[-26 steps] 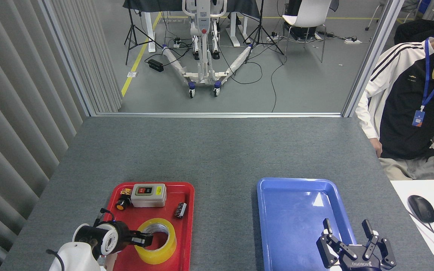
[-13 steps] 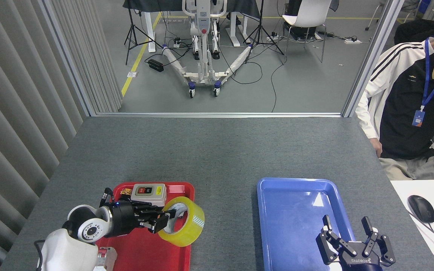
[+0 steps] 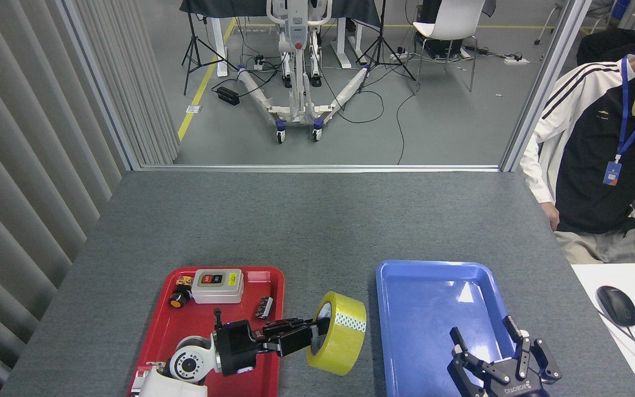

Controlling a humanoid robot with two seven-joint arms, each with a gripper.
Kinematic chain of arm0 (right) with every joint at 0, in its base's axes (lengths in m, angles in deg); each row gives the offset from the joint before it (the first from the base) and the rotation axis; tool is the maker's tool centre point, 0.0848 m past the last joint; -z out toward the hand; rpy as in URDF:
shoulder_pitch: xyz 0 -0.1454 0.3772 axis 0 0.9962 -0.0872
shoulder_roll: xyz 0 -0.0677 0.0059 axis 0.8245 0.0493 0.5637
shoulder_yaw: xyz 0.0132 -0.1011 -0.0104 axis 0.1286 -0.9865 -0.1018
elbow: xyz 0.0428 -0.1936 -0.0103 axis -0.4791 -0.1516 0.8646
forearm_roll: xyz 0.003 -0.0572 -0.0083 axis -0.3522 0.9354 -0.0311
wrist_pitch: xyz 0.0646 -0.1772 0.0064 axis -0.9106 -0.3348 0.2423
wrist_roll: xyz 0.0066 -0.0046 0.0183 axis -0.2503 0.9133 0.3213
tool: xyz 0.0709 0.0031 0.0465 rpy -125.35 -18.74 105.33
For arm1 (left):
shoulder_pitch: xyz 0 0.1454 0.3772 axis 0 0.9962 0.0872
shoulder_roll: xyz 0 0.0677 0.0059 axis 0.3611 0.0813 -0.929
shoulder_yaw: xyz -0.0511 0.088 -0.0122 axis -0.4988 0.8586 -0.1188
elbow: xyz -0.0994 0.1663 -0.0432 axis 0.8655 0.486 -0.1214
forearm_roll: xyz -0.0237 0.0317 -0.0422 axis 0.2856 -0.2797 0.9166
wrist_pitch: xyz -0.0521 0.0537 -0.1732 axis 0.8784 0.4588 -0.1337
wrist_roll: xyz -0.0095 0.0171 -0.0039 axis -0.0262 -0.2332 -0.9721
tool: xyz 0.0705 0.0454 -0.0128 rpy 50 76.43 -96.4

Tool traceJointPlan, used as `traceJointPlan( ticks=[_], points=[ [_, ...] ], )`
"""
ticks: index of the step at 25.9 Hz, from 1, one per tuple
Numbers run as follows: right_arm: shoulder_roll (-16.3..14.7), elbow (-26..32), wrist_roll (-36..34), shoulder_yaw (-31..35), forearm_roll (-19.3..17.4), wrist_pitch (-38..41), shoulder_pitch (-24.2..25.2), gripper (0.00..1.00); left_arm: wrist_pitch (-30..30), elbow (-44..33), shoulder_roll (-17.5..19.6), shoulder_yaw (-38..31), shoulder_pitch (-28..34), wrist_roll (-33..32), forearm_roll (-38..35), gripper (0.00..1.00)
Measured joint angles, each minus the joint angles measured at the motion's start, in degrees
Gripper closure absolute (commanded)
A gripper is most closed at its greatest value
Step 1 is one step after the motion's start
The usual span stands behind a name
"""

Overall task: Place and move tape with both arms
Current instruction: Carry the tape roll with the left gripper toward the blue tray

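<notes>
The tape (image 3: 337, 339) has left the red tray (image 3: 273, 275) and now hangs over the grey strip beside the blue tray (image 3: 433, 267), clamped through its core by the left gripper (image 3: 317, 331). The right gripper (image 3: 488, 344), fingers spread and empty, has shifted leftwards. Step in hand: transfer. The next move calls for a set-down or handover.

bright, even overhead light, sharp focus, white glare on the blue tray (image 3: 466, 293)

A grey switch box (image 3: 218, 285) lies in the red tray (image 3: 196, 322), beside an empty blue tray (image 3: 433, 309).
</notes>
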Motion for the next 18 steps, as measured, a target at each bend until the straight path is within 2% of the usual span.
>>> traceJointPlan(
  ticks=[4, 8, 11, 18],
  points=[
    [-2.4, 0.0, -1.0, 1.1, -7.1, 17.2, 1.4, 0.01, 0.0, -0.8, 0.1, 0.1, 0.9, 0.1, 1.5, 1.00],
    [-3.1, 0.1, -1.1, 0.5, -10.2, 23.2, 2.0, 0.01, 0.0, -1.7, 0.0, 0.1, 1.3, 0.4, 1.9, 1.00],
    [-3.0, 0.1, -0.9, -2.6, -10.1, 24.3, 1.8, 0.01, 0.0, -2.0, 0.0, 0.4, 1.6, 0.5, 1.9, 1.00],
    [-2.4, 0.1, 1.7, -10.7, -6.8, 24.8, -0.7, 0.02, 0.0, -3.1, -0.3, 3.0, 2.6, 0.5, 1.9, 1.00]
  ],
)
